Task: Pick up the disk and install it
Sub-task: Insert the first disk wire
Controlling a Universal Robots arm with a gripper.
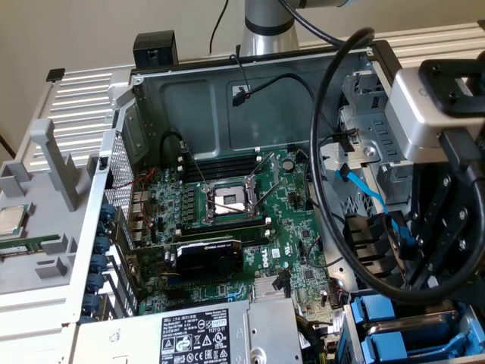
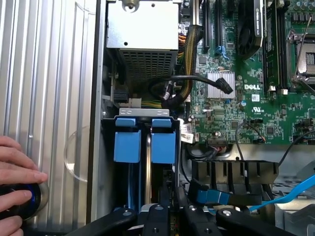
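Over the computer's drive bay (image 2: 144,112), the gripper (image 2: 173,216) is closed on the disk (image 2: 163,146), which stands on edge in its slot beside a second blue frame (image 2: 127,146). Best keep it square, pushing straight, clear of the blue cable (image 2: 290,191).

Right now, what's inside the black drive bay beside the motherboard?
Two blue carriers stand side by side in the drive bay. Whether they hold drives is hidden by their blue fronts.

Silver wrist block (image 1: 424,114), black-linked end effector (image 2: 170,219), black cables (image 1: 324,152).
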